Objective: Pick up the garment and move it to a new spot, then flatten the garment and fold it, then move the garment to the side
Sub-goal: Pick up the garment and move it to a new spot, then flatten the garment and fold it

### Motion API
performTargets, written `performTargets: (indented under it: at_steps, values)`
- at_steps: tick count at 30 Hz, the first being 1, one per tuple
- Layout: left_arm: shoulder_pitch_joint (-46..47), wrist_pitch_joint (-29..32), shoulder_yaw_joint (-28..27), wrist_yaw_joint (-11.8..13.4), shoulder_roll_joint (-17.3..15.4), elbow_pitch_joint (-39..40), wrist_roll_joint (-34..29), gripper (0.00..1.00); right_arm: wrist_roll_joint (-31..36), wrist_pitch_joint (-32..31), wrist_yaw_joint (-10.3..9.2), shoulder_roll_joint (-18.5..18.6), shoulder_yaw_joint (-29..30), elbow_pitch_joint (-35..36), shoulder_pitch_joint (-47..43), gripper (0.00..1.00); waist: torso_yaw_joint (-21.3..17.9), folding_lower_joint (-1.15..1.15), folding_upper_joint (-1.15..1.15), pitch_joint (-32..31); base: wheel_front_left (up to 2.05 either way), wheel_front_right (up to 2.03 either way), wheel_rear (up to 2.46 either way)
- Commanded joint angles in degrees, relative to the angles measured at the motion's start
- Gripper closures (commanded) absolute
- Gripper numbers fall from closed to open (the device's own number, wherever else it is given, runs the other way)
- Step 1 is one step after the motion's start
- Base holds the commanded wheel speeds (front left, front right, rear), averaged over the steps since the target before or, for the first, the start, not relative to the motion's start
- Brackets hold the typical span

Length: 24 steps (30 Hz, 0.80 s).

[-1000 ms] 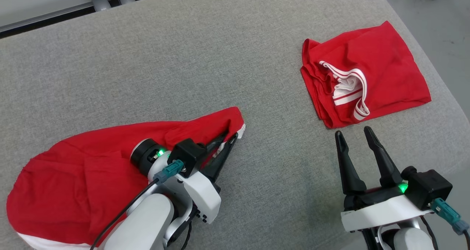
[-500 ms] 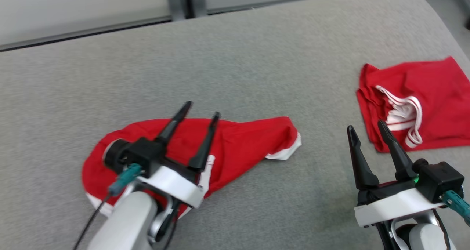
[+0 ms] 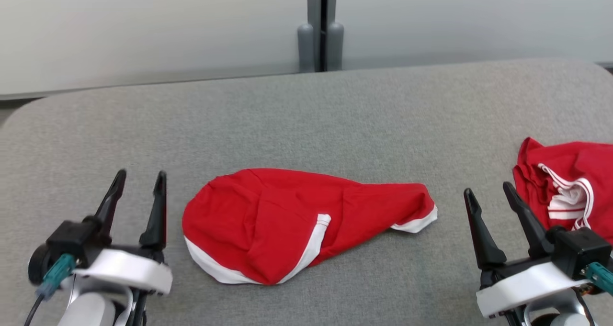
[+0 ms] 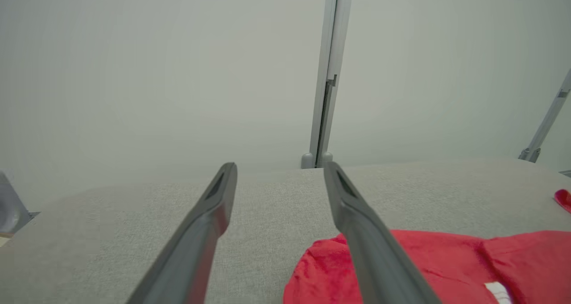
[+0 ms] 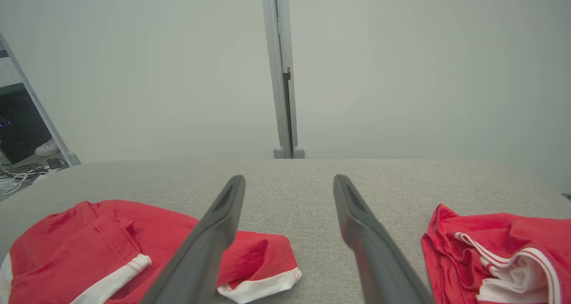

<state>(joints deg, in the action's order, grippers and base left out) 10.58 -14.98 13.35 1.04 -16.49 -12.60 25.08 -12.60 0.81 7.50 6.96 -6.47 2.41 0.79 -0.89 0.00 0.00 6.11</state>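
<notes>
The garment [image 3: 287, 220] is a red piece with white trim, lying crumpled in a long lump on the grey padded table [image 3: 306, 115]. Its narrow end points right. My left gripper [image 3: 141, 174] stands open just left of it, apart from the cloth, with nothing between its fingers. In the left wrist view the open left gripper [image 4: 280, 165] has the garment [image 4: 437, 264] low on its right. My right gripper [image 3: 486, 188] is open and empty to the right of the garment's narrow end. The right wrist view shows the right gripper [image 5: 289, 177] open, with the garment [image 5: 89, 241] at lower left.
A second red garment with white stripes [image 3: 570, 192] lies folded at the table's right edge, beside my right gripper; it also appears in the right wrist view [image 5: 499, 250]. A pale wall panel with a grey post [image 3: 321, 29] runs behind the table.
My left gripper opened, let go of the garment and drew back to its left. The garment now lies free on the table. The head camera turned, shifting the whole picture.
</notes>
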Motion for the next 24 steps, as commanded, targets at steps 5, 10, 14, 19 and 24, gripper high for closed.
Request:
performTargets:
  at_steps: [5,10,14,19,24]
  values:
    - [-5.2,-0.23,-0.76,-0.03,-1.03,1.17,0.38,0.0,-0.71,-1.32,-0.02,0.89,0.83,-0.38,-3.15,0.0,2.22,0.0,0.0,-4.4,0.0,0.0,0.0]
    - [-8.63,0.2,-0.21,0.33,-0.88,2.13,0.98,0.0,-0.8,-2.41,-0.02,0.87,1.37,0.25,-6.03,0.0,2.68,0.0,0.0,-7.03,0.0,0.0,0.0]
    - [-10.5,0.54,0.11,0.32,-1.12,2.55,1.29,0.0,-0.64,-3.34,-0.02,0.61,1.36,1.06,-7.53,0.0,2.68,0.0,0.0,-8.32,0.0,0.0,0.0]
    - [-11.45,1.07,0.3,0.79,-1.5,3.0,1.32,0.0,-0.45,-4.14,-0.02,0.38,1.15,1.62,-7.98,0.0,2.76,0.0,0.0,-9.06,0.0,0.0,0.0]
    - [-11.33,1.09,0.39,0.54,-1.97,3.02,1.59,0.0,-0.43,-4.28,-0.02,0.56,1.06,2.0,-8.03,0.0,2.77,0.0,0.0,-9.07,0.0,0.0,0.0]
